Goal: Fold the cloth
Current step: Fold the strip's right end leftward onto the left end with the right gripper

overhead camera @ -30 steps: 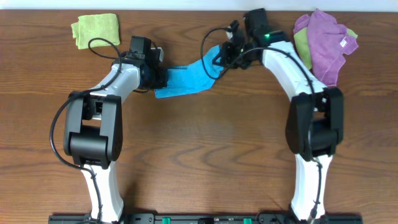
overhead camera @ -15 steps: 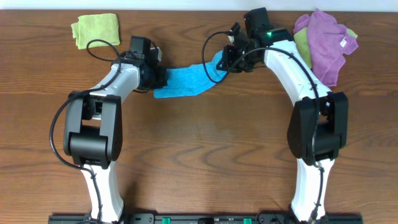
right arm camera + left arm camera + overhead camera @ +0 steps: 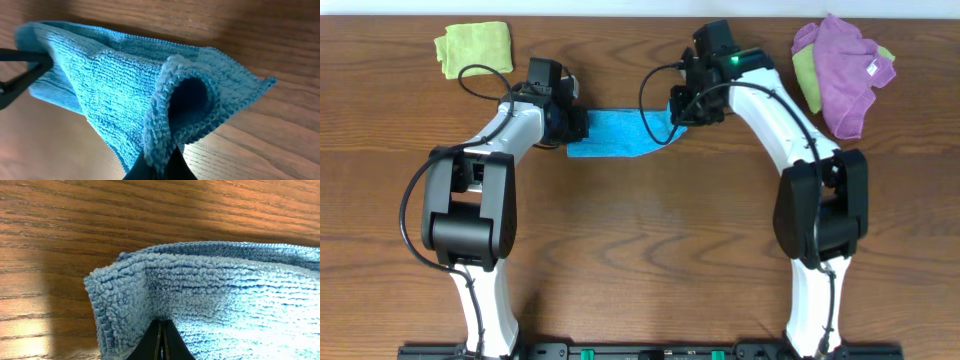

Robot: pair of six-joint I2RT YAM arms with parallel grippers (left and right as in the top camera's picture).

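The left pincer [image 3: 162,341] is pressed together on the cloth [image 3: 225,295]. In the left wrist view its dark tips meet at 6 o'clock and pinch the fuzzy blue edge where it doubles over. A rounded corner of the towel bulges toward 9 o'clock. Bare wood of the surface [image 3: 75,210] fills the frame from 9 to 12 o'clock. This view shows nothing of the other arm.

The right pincer [image 3: 159,167] is likewise clamped on the cloth. In the right wrist view its tips sit at 6 o'clock, gripping a curled fold that loops open just above them. From there the towel spreads toward 10 o'clock, and a free corner points to 3 o'clock. Only this view shows both grips at once, with the dark tip of the left pincer biting the far end at 9 o'clock.

The overhead view hides both sets of jaws under the wrist bodies, but it places the cloth. The cloth forms a blue band stretched between the two pincers, toward 12 o'clock of the surface. Only this view shows a lime-green cloth [image 3: 472,45] at 10 o'clock. A purple cloth [image 3: 845,70] at 2 o'clock lies over a green cloth [image 3: 805,72]. All of these are well apart from the blue one.
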